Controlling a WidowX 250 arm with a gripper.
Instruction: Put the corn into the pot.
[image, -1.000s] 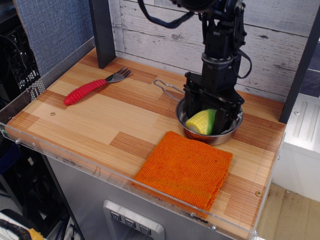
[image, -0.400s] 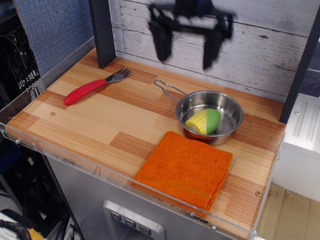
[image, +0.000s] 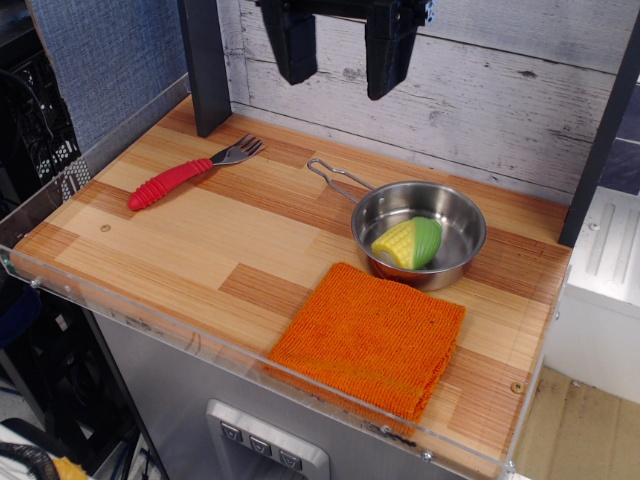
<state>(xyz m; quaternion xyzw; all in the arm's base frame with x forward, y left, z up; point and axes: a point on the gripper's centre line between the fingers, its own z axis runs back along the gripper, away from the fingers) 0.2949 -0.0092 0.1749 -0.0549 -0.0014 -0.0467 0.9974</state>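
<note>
The corn (image: 408, 243), yellow kernels to the left and green husk to the right, lies inside the pot (image: 462, 238), a small shiny steel pan with a thin wire handle pointing back left. The pot stands on the wooden table toward the right. My gripper (image: 338, 70) hangs high at the top of the view, above and left of the pot, far clear of it. Its two black fingers (image: 296, 45) stand wide apart and hold nothing.
An orange cloth (image: 372, 335) lies in front of the pot near the table's front edge. A fork with a red handle (image: 185, 174) lies at the back left. A dark post (image: 205, 65) stands at the back left, a whitewashed plank wall behind.
My gripper has let go of the corn in the pot, lifted straight out of it and moved up and to the left. The corn stays in the pot.
</note>
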